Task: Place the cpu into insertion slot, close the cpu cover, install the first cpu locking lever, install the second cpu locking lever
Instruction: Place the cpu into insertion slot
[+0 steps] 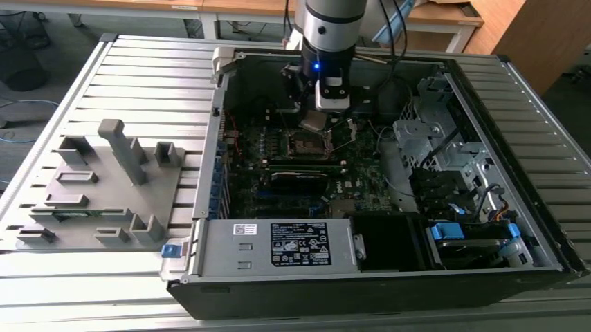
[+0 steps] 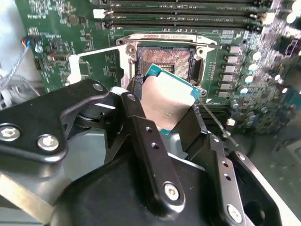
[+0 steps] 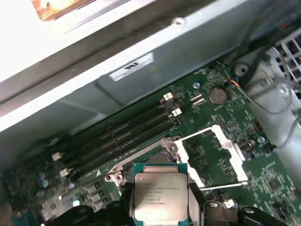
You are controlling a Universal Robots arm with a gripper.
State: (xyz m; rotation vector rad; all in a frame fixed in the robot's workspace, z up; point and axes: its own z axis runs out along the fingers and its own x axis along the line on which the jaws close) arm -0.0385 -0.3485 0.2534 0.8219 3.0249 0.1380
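Note:
In both wrist views my gripper (image 2: 167, 107) is shut on the cpu (image 2: 170, 100), a flat square chip with a silvery top and a green edge. Black fingers (image 2: 141, 127) clamp two opposite sides of the chip, which is tilted. It hangs just above the insertion slot (image 2: 164, 59), a dark square socket with a metal rim and bare contacts. The cpu cover (image 2: 96, 63), a thin silvery frame, is swung open and lies beside the socket. In the first wrist view the cpu (image 3: 160, 195) sits next to the open cover (image 3: 214, 157). The exterior view has the gripper (image 1: 316, 119) over the socket (image 1: 309, 144).
Long black memory slots (image 2: 188, 19) run beside the socket. A thin wire lever (image 2: 214, 117) slants across the board near the chip. The open case holds a power supply (image 1: 277, 242) and drive cages (image 1: 443, 145). A grey fixture plate (image 1: 102, 187) lies at the exterior view's left.

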